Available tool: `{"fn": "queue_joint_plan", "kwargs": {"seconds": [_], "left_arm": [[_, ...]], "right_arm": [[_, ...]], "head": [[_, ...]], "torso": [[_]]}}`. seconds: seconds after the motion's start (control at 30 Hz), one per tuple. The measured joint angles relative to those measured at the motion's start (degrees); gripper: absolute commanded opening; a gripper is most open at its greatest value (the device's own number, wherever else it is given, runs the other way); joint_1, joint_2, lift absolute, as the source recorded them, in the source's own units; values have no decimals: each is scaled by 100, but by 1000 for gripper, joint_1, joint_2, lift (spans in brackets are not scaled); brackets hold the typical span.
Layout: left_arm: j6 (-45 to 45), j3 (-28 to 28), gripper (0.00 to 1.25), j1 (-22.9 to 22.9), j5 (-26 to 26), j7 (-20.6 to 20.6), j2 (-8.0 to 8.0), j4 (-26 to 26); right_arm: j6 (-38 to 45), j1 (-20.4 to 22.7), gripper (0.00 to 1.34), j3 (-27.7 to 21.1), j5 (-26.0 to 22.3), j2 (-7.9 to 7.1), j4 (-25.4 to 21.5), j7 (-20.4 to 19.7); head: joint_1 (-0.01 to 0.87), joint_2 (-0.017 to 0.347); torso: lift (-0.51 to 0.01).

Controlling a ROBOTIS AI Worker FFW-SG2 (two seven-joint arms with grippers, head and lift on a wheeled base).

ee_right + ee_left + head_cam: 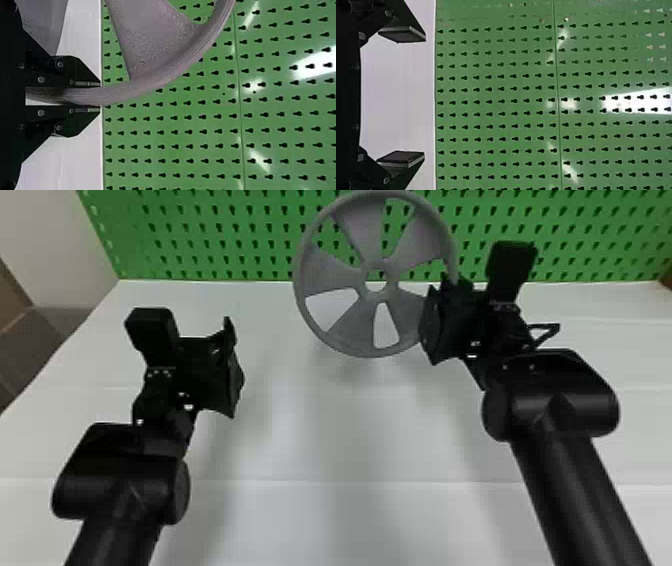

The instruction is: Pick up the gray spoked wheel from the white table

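Observation:
My right gripper (452, 285) is shut on the right side of the rim of the gray spoked wheel (345, 332), which stands upright, its face toward me, above the far part of the white table (350, 430). In the right wrist view the wheel's rim (130, 90) runs between the two fingers of my right gripper (89, 95), pinched from both sides. My left gripper (235, 365) is off to the left, apart from the wheel. The left wrist view has the left gripper (409, 97) with its fingers wide apart and nothing between them.
A green pegboard (215, 235) rises along the table's back edge, behind the wheel. At the far left are a pale wall (45, 245) and a brown surface (20, 350) beyond the table's left edge.

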Motion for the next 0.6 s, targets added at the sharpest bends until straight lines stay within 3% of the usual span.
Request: {"fn": "queue_joint_plan", "kwargs": {"seconds": [0.3, 0.6], "left_arm": [[-9, -9, 1020, 16, 20, 0, -4, 0], [-9, -17, 1020, 17, 45, 0, -9, 0]], "right_arm": [[-819, 385, 155, -39, 162, -5, -149, 0], [-1585, 712, 155, -192, 340, 87, -171, -8]], "head": [[782, 57], [782, 57]], "torso": [[-97], [-97]]}}
